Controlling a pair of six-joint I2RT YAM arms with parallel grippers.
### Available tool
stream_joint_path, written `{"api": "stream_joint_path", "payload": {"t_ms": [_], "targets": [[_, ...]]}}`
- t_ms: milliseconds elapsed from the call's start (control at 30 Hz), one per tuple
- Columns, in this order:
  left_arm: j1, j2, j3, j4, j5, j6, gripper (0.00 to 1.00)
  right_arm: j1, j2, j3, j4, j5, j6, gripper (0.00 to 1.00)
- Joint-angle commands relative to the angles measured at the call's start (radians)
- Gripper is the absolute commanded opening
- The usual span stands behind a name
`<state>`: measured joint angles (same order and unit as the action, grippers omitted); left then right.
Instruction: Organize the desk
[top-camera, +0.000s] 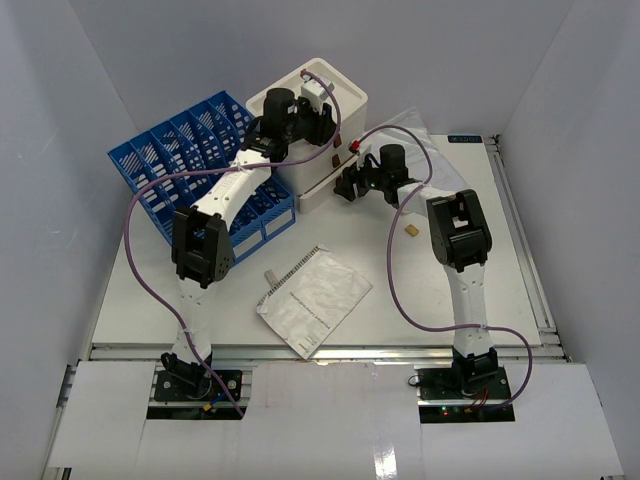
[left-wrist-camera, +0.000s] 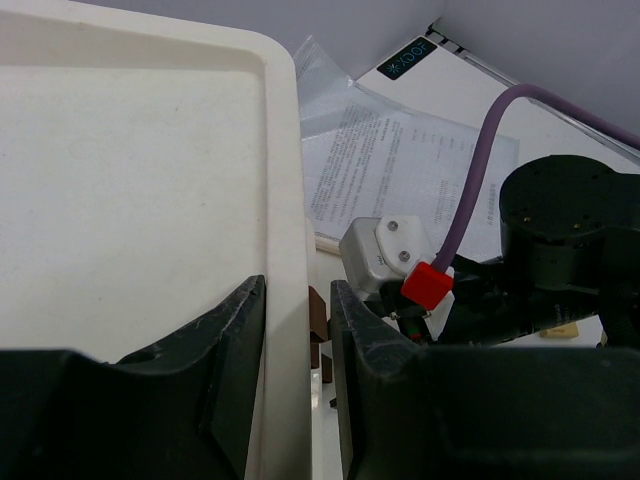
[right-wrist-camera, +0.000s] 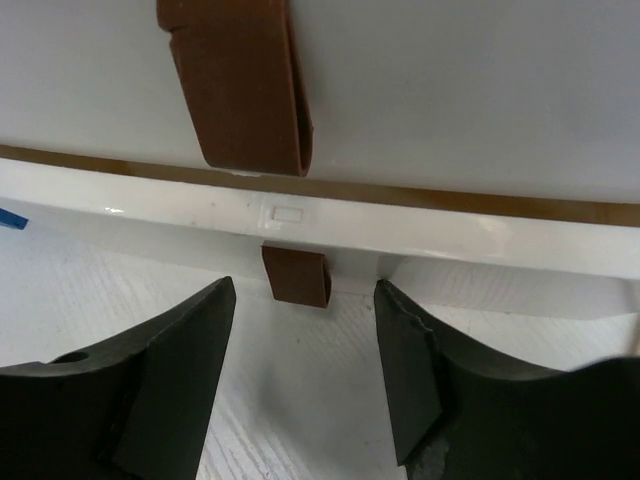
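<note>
1. The counter (top-camera: 500, 260) lies under both arms. A white drawer box (top-camera: 335, 105) stands at its far middle, with a blue rack (top-camera: 190, 160) just beside it and a sleeved sheet (top-camera: 315, 300) nearer the bases.
2. The left pincer (left-wrist-camera: 298, 290) straddles the box's top rim. I cannot tell whether it clamps.
3. The right pincer (right-wrist-camera: 303, 295) stands apart, facing the lower brown tab (right-wrist-camera: 296, 275) without touching it.
4. Step judged: working the drawer. The next move calls for a square advance, then closing on the tab with the box steadied.
</note>
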<state>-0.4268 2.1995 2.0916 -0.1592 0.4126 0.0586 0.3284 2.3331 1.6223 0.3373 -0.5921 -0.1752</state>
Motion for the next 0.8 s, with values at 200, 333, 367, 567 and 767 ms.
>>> {"api": "stream_joint_path", "payload": {"t_ms": [200, 333, 367, 567, 767], "targets": [[-0.044, 0.03, -0.081, -0.192, 0.146, -0.086, 0.41, 0.01, 0.023, 0.054, 0.13, 0.032, 0.093, 0.15], [-0.044, 0.025, -0.082, -0.189, 0.143, -0.087, 0.41, 0.01, -0.004, 0.012, 0.155, 0.02, 0.108, 0.08], [-0.044, 0.025, -0.082, -0.189, 0.143, -0.087, 0.41, 0.009, -0.021, -0.002, 0.156, 0.018, 0.104, 0.08], [-0.033, 0.017, -0.084, -0.185, 0.144, -0.104, 0.41, -0.031, -0.156, -0.203, 0.164, -0.012, 0.062, 0.08], [-0.017, 0.004, -0.1, -0.17, 0.147, -0.119, 0.41, -0.084, -0.313, -0.435, 0.166, -0.039, -0.008, 0.08]]}}
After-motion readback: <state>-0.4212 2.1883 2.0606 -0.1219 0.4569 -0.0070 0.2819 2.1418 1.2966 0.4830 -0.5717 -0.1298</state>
